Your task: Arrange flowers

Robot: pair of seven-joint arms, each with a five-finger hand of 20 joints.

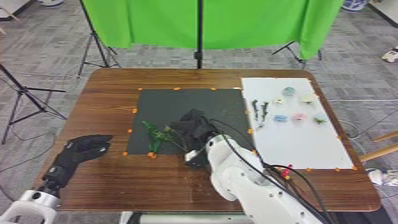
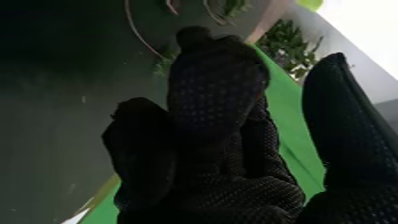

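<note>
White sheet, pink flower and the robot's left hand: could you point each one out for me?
White sheet (image 1: 306, 145): head view, bare surface nearer the robot than the flowers.
Pink flower (image 1: 298, 117): head view, middle of its bloom.
Left hand (image 1: 84, 145): head view, on its black glove.

This looks like a lab to me; a green cloth (image 1: 258, 25) hangs beyond my worktop (image 1: 107, 95); black tripods (image 1: 93, 34) stand on grey flooring (image 1: 53, 56); orange marks (image 1: 177, 88) edge its sheets (image 1: 306, 150).

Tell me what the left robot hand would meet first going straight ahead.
Either the green stems on the dark mat or, if the left robot hand passes above them, the right robot hand; the left hand's height is unclear.
</note>
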